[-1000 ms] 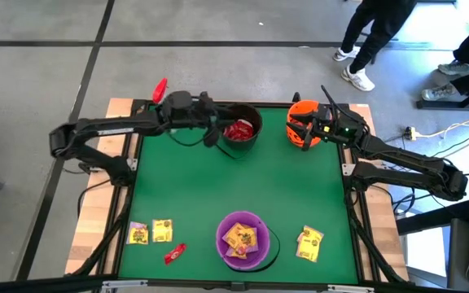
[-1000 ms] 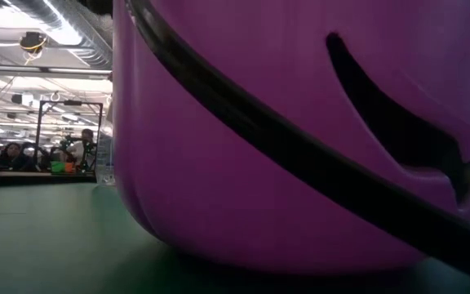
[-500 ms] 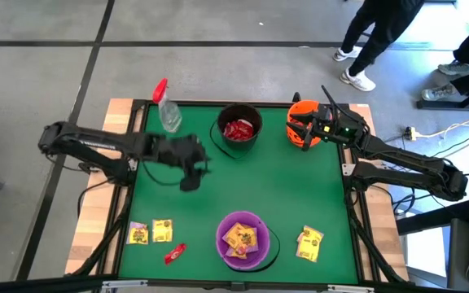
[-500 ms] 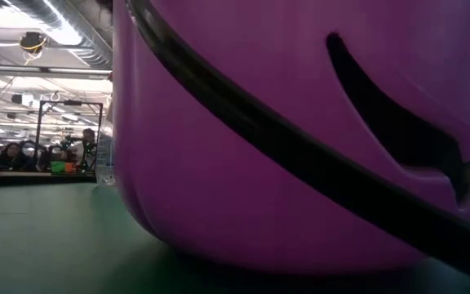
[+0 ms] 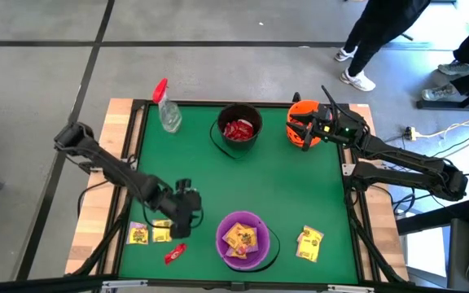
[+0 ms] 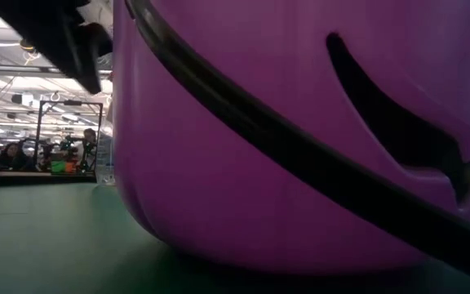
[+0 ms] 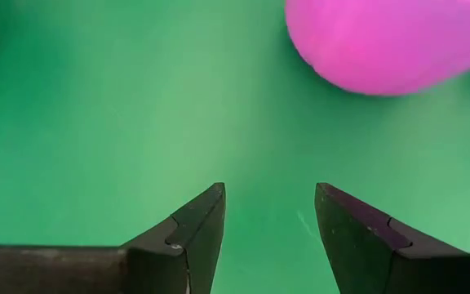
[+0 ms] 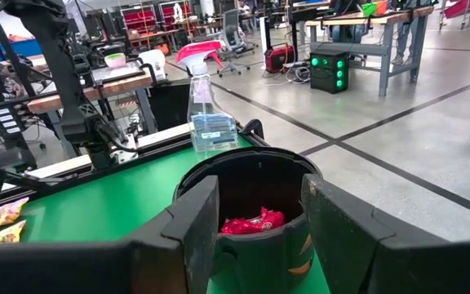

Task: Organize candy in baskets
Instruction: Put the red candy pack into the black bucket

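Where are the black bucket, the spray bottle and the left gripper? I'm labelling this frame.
black bucket [image 5: 238, 130]: high view, on its red candy-filled inside.
spray bottle [image 5: 169, 116]: high view, on its clear body.
left gripper [image 7: 269, 214]: left wrist view, midway between its open fingertips.

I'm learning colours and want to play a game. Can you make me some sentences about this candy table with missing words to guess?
1. The red candy lies inside the ____ bucket.
2. The yellow candy lies inside the ____ bucket.
3. The left gripper, fingers open, hovers beside the two yellow packets near the table's ____ corner.
4. The right gripper is at the ____ bucket.

Missing words: black; purple; front left; orange
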Robot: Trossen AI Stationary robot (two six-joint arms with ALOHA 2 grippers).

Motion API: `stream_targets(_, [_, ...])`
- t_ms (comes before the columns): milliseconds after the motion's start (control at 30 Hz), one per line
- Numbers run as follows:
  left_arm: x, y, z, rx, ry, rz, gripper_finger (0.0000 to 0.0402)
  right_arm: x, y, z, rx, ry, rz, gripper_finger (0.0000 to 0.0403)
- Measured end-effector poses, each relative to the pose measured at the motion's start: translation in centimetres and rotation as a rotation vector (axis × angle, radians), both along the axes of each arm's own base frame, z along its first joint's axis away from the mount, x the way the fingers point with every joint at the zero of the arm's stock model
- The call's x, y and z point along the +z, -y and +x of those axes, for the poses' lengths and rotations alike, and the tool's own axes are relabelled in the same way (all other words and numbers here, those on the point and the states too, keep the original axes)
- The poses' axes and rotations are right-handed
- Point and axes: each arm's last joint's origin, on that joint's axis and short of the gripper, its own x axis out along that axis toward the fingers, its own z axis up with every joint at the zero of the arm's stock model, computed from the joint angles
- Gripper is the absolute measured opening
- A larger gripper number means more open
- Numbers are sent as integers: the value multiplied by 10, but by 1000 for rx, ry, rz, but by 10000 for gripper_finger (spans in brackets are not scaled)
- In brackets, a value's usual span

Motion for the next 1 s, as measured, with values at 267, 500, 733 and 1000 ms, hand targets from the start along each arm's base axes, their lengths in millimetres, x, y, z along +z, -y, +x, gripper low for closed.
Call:
stream_targets(267, [-24, 22, -24, 82, -134, 6, 180, 0, 0, 0, -1, 6, 15, 177])
stream_targets(500, [-45, 42, -46, 122, -139, -172, 180, 0, 0, 0, 17, 5, 17, 177])
stream_targets(733, [-49, 59, -56, 80, -77, -167, 180, 0, 0, 0, 7, 6, 15, 177])
stream_targets(1000, [-60, 72, -60, 78, -66, -217, 180, -1, 0, 0, 16, -3, 19, 177])
